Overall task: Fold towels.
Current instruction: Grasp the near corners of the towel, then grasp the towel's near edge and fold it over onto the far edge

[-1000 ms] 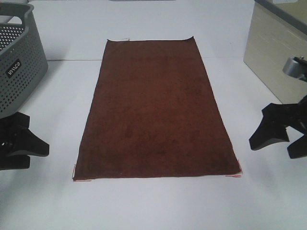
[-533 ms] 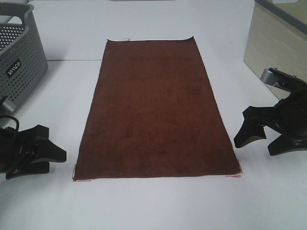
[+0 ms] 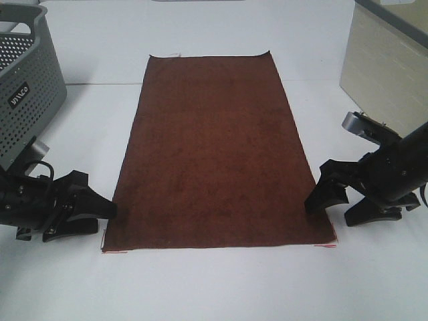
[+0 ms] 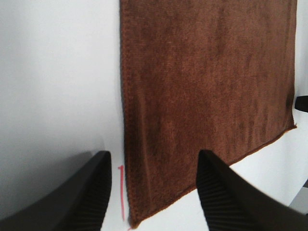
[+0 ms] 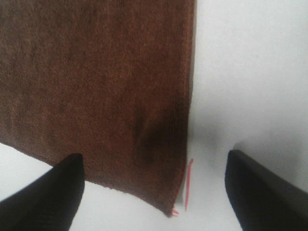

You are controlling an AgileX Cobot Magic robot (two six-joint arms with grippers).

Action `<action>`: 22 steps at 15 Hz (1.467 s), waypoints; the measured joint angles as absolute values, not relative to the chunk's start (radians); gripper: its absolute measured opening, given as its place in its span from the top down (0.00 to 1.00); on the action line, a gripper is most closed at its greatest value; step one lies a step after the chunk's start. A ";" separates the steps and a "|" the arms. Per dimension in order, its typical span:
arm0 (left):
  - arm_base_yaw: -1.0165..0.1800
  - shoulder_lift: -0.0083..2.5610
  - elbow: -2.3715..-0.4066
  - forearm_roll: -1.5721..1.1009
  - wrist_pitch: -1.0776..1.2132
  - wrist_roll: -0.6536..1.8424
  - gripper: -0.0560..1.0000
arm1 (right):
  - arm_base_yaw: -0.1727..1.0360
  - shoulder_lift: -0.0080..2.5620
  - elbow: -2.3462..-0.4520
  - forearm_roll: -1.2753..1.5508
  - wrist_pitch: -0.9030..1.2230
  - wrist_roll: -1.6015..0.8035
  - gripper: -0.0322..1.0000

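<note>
The dark reddish-brown towel [image 3: 217, 150] lies flat and unfolded on the white table, long side running away from me. My left gripper [image 3: 93, 215] is open at the towel's near left corner, its jaws straddling the towel's left edge [image 4: 126, 159]. My right gripper [image 3: 338, 204] is open at the near right corner, jaws straddling the right edge [image 5: 188, 144]. Neither gripper holds the towel. A small pale tag [image 3: 175, 55] shows at the far left corner.
A grey perforated basket [image 3: 27, 87] stands at the left rear. A beige box [image 3: 384, 73] stands at the right rear. Thin red marks [image 3: 114, 252] lie on the table by both near corners, also in the wrist views [image 4: 121, 192] [image 5: 188, 185].
Both grippers have moved inward from the table's sides toward the towel's near corners, and now stand open right at its left and right edges. The towel has not moved.
</note>
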State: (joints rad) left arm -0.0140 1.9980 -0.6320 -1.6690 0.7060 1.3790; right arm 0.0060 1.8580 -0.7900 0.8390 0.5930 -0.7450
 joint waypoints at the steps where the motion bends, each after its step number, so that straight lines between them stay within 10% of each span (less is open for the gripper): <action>1: -0.014 2.014 -0.645 -1.671 0.724 1.379 0.45 | 0.006 1.868 -0.793 0.870 0.594 -0.767 0.23; 6: -0.112 2.052 -0.712 -1.677 0.726 1.379 0.45 | 0.053 1.918 -0.809 0.988 0.595 -0.853 0.30; 12: -0.153 2.060 -0.736 -1.671 0.634 1.371 0.94 | 0.095 1.946 -0.809 0.980 0.530 -0.747 0.97; 22: -0.153 1.853 -0.612 -1.549 0.591 1.245 0.95 | 0.095 1.799 -0.753 0.841 0.630 -0.539 0.97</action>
State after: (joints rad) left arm -0.1530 1.8530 -0.6120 -1.5490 0.5910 1.2450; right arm 0.0950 1.7990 -0.7530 0.8410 0.6300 -0.5390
